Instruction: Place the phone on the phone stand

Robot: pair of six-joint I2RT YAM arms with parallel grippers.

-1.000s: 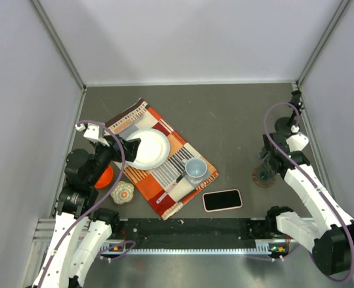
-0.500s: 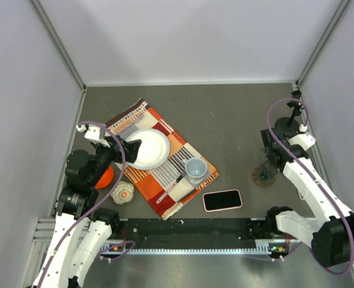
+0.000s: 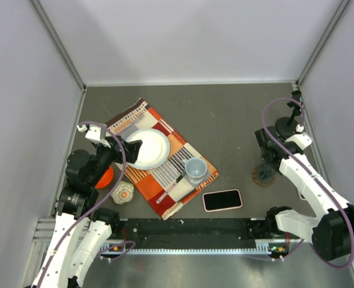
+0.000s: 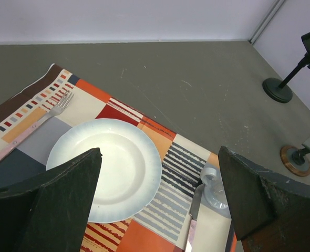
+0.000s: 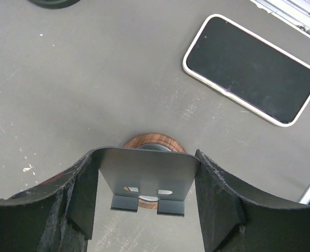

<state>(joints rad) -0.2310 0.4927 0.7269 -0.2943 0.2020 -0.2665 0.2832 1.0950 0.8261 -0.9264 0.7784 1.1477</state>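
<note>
Phone [image 3: 222, 200] lies flat on the table [image 3: 231, 120], well short of the phone stand [image 5: 144, 176], which the right gripper [image 5: 145, 157] is clasping; left gripper [image 4: 159, 157] hangs released, holding nothing.

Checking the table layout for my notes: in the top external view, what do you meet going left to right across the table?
patterned ball → plate → cup → phone → phone stand → black stand

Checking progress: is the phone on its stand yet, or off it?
Off. The phone lies flat on the table, screen dark, apart from the phone stand.
</note>
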